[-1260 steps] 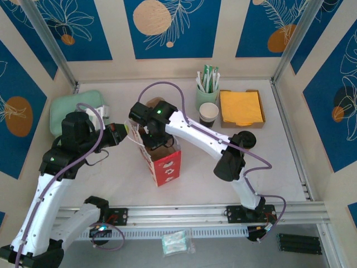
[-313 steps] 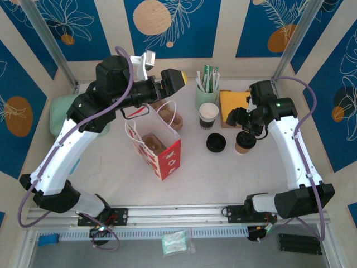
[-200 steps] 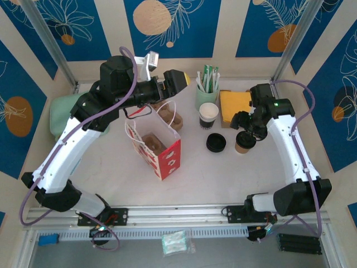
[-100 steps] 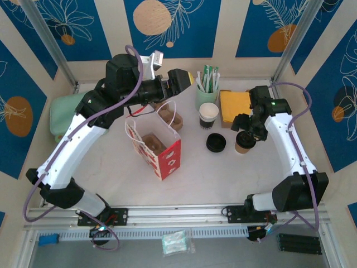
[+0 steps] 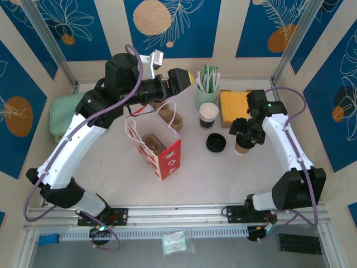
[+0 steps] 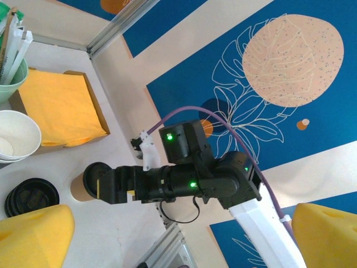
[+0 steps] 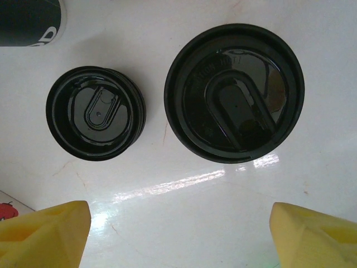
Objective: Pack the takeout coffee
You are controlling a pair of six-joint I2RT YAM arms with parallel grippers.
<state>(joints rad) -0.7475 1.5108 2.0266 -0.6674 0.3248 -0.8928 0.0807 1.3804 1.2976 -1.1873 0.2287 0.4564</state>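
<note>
The white tabletop [image 5: 111,178] is seen from above, with a red-and-white paper bag [image 5: 164,156] stood open on it, nearer the left fingers than the right ones. The left gripper [image 6: 178,240] is held high above the far side, its yellow fingers [image 6: 33,234] spread wide with nothing between them. The right gripper [image 7: 178,234] is held over the tabletop, its fingers [image 7: 315,237] also parted wide and closed on nothing. A tray of orange napkins [image 5: 234,103] is placed just beyond the right fingers. A green holder of wrapped straws [image 5: 205,96] is seen close by the left fingertips in the top view. A lidless white cup [image 5: 209,114] is stood in front of that holder. The takeout coffee [image 7: 234,92] is stood upright on the tabletop below the right fingers, untouched, its black lid nearer one finger. A loose black lid [image 7: 96,113] is laid just beside it, apart from it, nearer the other finger.
</note>
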